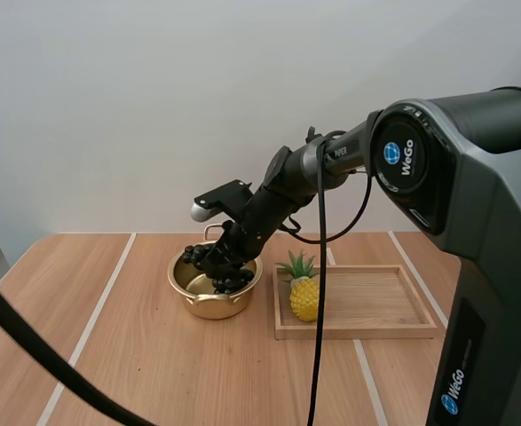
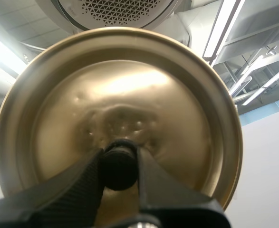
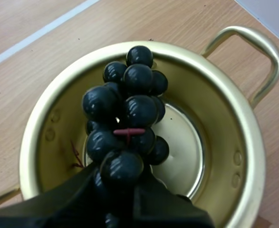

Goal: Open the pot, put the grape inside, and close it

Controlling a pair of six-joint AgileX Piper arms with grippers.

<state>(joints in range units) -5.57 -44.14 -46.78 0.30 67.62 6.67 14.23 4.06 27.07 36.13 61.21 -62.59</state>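
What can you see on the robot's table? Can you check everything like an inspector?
surface: light wooden table.
job's things: gold pot open on the table; dark grapes held over its inside; gold lid off the pot.
clutter: wooden tray beside the pot, toy pineapple standing in it.
claws: left claw shut on the lid; right claw shut on the grapes.
cables: nothing seen lying on the table.
surroundings: plain white wall behind the table.

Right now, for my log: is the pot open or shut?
Open: the pot shows no lid, grapes hang over it; left gripper holds the lid.
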